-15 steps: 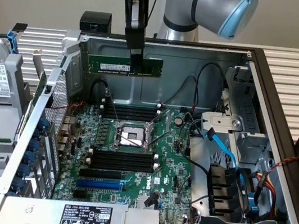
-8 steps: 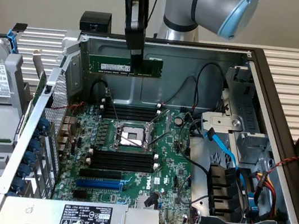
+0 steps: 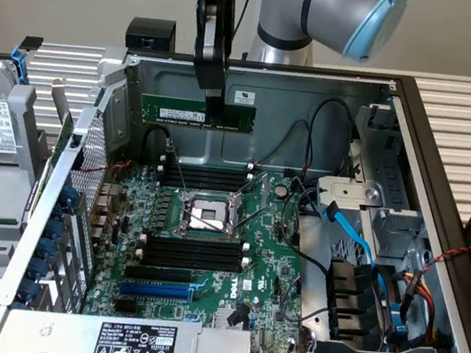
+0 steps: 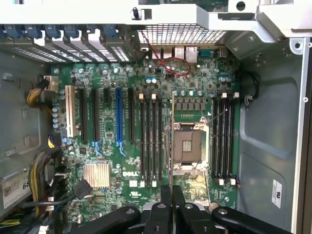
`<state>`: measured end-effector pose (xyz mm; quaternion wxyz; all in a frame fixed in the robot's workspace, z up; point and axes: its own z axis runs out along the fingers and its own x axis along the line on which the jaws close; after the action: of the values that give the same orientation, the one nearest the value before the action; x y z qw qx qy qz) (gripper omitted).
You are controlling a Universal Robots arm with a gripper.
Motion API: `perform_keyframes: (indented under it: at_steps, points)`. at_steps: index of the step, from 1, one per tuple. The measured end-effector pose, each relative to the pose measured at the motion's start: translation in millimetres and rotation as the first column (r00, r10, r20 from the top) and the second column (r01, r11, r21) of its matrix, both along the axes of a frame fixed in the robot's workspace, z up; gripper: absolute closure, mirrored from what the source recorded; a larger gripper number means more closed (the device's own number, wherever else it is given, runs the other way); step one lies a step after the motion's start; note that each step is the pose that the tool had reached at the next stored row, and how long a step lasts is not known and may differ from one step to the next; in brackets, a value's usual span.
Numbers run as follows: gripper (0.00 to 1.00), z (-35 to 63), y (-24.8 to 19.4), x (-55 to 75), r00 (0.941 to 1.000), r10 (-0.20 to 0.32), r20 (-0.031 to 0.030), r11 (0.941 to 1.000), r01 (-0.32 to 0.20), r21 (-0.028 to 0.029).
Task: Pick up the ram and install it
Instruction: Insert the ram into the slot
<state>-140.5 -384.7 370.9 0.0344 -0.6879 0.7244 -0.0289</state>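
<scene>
Arm (image 3: pixel 334 8): grey, bent overhead | gripper (image 3: pixel 214 104): black, pointing straight down, hanging aloft | fingers (image 4: pixel 166 204): closed narrow, pinching the ram (image 3: pixel 174 113) by its upper edge

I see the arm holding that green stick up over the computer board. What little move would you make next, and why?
Probably a slow move down toward the empty black slots. The end effector grips the ram by its upper edge, above the board, and the stick looks parallel to those slots, so lowering seems the main thing left.
</scene>
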Motion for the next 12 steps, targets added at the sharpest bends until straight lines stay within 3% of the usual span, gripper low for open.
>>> perform_keyframes:
  at_steps: [2,6,12]
  points:
    - [0.87,-1.5,-0.1,0.2,1.0000,0.000,-0.0008,1.0000,0.000,-0.0047]
    - [0.87,-4.1,-0.1,0.4,1.0000,0.000,-0.0010,0.9997,0.000,-0.0254]
    - [0.87,-14.9,0.0,1.2,1.0000,0.000,-0.0010,0.9997,0.000,-0.0262]
